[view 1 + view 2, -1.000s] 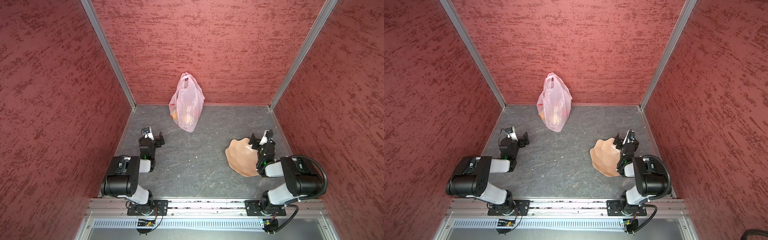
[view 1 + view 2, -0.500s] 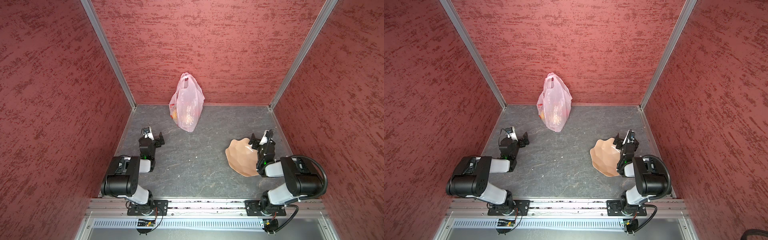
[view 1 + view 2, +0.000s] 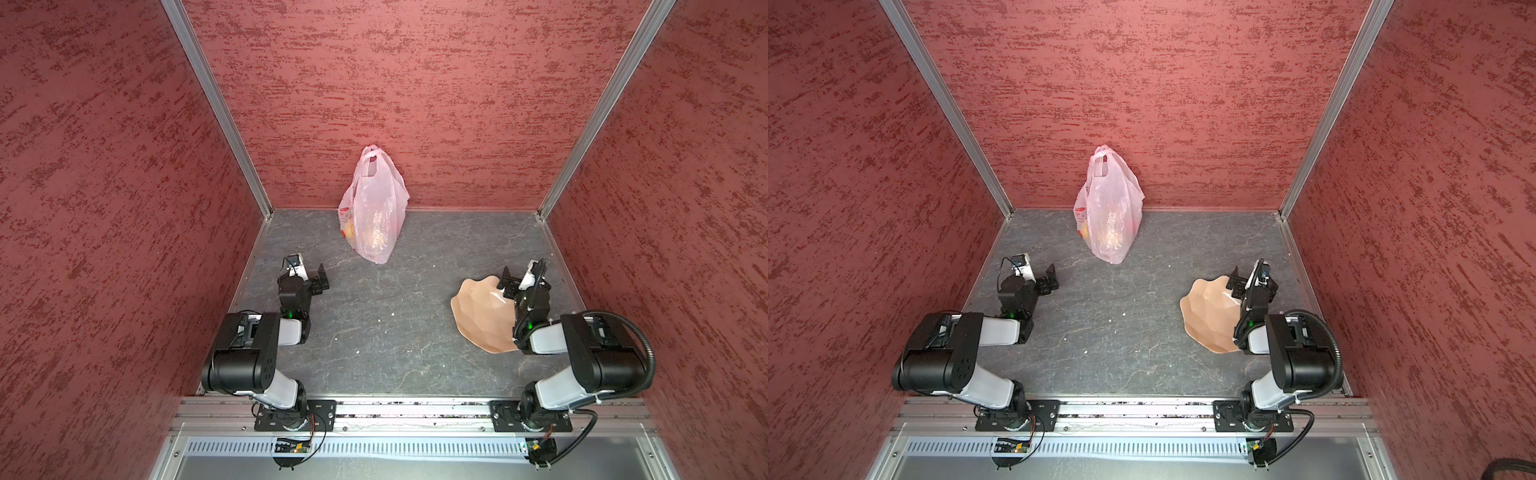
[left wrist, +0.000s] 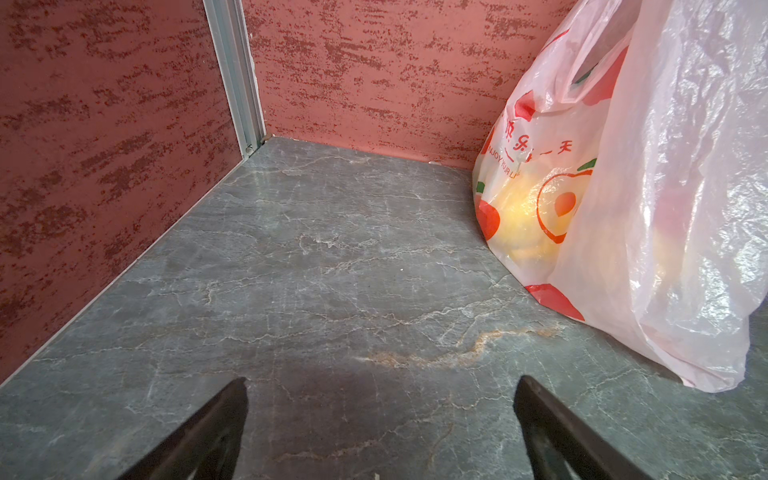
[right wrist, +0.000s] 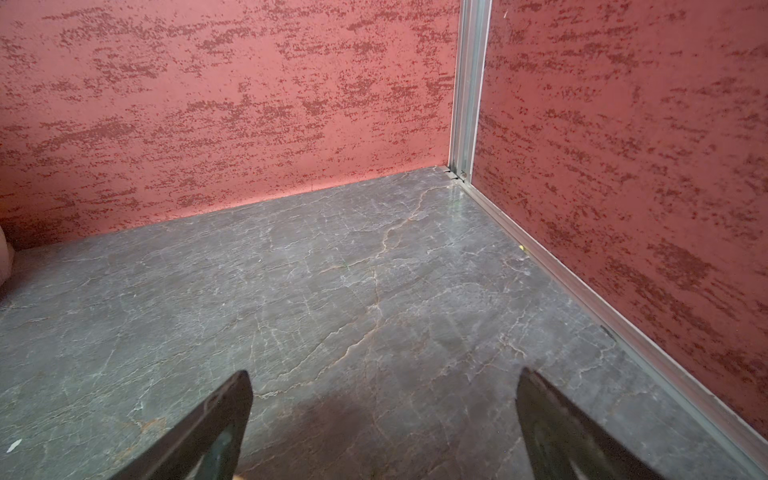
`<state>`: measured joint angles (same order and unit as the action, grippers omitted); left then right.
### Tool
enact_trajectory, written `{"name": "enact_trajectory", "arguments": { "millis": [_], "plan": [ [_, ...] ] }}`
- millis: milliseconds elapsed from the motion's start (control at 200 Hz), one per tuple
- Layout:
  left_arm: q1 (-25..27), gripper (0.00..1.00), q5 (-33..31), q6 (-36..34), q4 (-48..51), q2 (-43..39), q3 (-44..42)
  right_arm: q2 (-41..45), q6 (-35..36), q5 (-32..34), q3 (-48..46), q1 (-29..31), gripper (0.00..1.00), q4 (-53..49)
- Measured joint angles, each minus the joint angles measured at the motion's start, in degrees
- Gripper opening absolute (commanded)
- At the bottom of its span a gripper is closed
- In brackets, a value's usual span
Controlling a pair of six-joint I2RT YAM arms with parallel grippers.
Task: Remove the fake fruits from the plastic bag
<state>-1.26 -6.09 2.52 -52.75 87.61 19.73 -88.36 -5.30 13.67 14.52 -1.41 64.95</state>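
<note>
- The left claw point(image 4: 380, 384) hangs low over the worktop point(image 3: 395, 332), jaws spread wide with nothing between them. From its wrist view the plastic bag point(image 4: 665, 208) sits near, off to one side, not touching.
- The right claw point(image 5: 384, 378) is spread and empty too. In a top view it is at the rim of the tan plate point(image 3: 478, 320), over it or just beside it, I can't tell which, and well apart from the bag.
- Further out, the bag stands at the back of the worktop, close against the rear wall. Its loop handles point(image 3: 368, 149) are drawn up into a peak.
- The fake fruits point(image 4: 519, 208) show only as yellow and orange glows through the film, low in the bag. None is out, and I can't count them.
- The bag looks like thin, crinkly film, limp and slippery. I'd expect it to slump, slide or wrap round a claw rather than hold its shape.
- The fruits look light, smooth and rounded, so they are likely to roll once free.
- The best hold seems to be a handle loop or the mouth's rim, pinched by one claw to keep the bag open.
- The other claw could then reach inside, or lift a bottom corner to tip the fruits out.
- Pinching a fruit through the film would probably just drag the whole bag along.
</note>
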Motion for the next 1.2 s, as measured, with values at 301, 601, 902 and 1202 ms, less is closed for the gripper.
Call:
{"name": "enact_trajectory", "arguments": {
  "millis": [301,601,902,1202],
  "plan": [
    [-0.37,1.00,-0.44,0.37,4.37,-2.36,1.38,5.38,0.31,-1.46,2.25,-0.04,0.99,-8.90],
    [-7.82,1.00,-4.70,14.47,33.05,-14.27,15.13,16.24,-12.90,4.83,30.84,-0.26,0.99,-53.94],
    [-1.79,1.00,-2.67,19.12,55.06,-18.64,23.65,13.66,-21.42,1.77,39.17,-0.26,0.99,-88.04],
    [5.53,1.00,-3.34,18.64,63.71,-18.60,27.28,21.18,-26.21,-2.01,27.93,-0.26,0.99,-98.73]
  ]
}}
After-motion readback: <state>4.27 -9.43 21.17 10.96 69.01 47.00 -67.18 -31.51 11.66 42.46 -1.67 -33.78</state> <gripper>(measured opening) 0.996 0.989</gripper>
